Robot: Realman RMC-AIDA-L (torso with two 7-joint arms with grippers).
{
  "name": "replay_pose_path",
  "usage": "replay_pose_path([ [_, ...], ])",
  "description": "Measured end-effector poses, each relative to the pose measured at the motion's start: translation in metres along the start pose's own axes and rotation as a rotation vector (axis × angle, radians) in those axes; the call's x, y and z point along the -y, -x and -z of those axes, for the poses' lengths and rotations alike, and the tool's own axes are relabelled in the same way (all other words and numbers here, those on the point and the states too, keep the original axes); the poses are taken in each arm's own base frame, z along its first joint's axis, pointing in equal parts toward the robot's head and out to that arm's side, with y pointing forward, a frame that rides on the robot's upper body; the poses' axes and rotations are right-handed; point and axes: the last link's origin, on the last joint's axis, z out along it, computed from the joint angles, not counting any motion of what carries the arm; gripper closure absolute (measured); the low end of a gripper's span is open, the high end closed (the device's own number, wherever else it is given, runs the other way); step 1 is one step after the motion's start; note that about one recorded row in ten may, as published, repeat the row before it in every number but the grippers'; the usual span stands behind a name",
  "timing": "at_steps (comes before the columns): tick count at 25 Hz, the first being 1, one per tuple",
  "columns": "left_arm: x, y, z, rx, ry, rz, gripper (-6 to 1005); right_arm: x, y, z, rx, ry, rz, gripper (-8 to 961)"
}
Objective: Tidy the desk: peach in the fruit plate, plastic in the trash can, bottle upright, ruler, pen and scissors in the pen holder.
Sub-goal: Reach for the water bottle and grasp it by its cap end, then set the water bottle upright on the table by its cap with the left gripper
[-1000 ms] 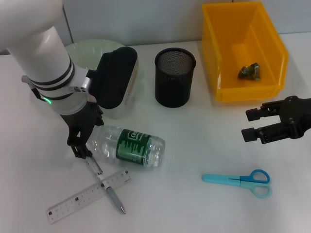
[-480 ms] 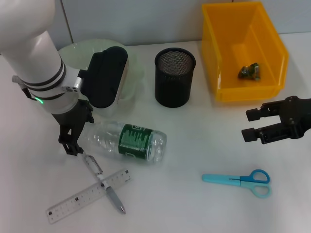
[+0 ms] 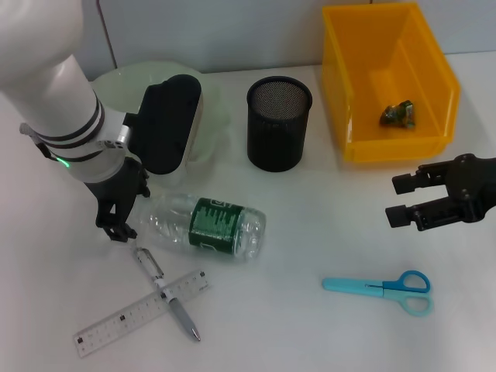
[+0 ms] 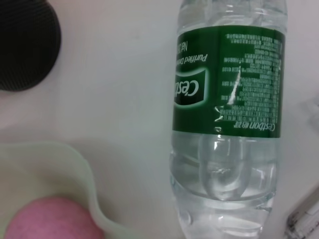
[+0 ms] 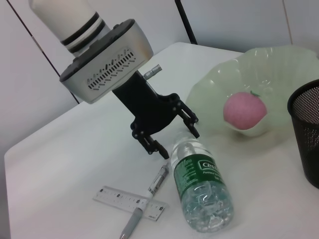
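A clear bottle [image 3: 205, 227] with a green label lies on its side on the white desk; it also fills the left wrist view [image 4: 227, 99]. My left gripper [image 3: 124, 211] is open at the bottle's cap end, its fingers [image 5: 154, 146] spread beside the neck. The pink peach [image 5: 242, 110] rests in the pale green fruit plate [image 3: 116, 81]. Below the bottle, the pen [image 3: 167, 293] lies across the clear ruler [image 3: 139, 312]. Blue scissors [image 3: 380, 286] lie at the front right. My right gripper [image 3: 399, 200] hovers open above them. The black mesh pen holder [image 3: 277, 122] stands at the back centre.
A yellow bin [image 3: 442, 93] at the back right holds a crumpled greenish piece of plastic [image 3: 397, 114]. My left wrist covers part of the fruit plate in the head view. Bare desk lies between the bottle and the scissors.
My left gripper has drawn back to the left along the bottle toward its cap end, uncovering more of the fruit plate. The bottle shifted slightly. The right arm has not moved.
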Motion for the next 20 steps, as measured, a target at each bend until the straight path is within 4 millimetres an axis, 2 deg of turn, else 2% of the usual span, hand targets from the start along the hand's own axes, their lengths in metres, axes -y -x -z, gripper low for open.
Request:
replay_pose_path([
  [1, 0.0000, 0.0004, -0.0009, -0.001, -0.006, 0.002, 169, 0.0000, -0.0002, 0.0001, 0.000, 0.000, 0.000, 151],
  [6, 0.0002, 0.0008, -0.0017, -0.002, -0.011, 0.003, 295, 0.0000, -0.0004, 0.0001, 0.000, 0.000, -0.001, 151],
  [10, -0.0001, 0.0008, -0.0021, -0.002, -0.012, 0.003, 546, -0.0001, -0.0004, 0.0000, 0.000, 0.000, -0.001, 151],
  [20, 0.0016, -0.0015, 0.0020, -0.008, -0.027, 0.000, 567, 0.0002, 0.0001, 0.0006, 0.000, -0.001, 0.002, 151],
])
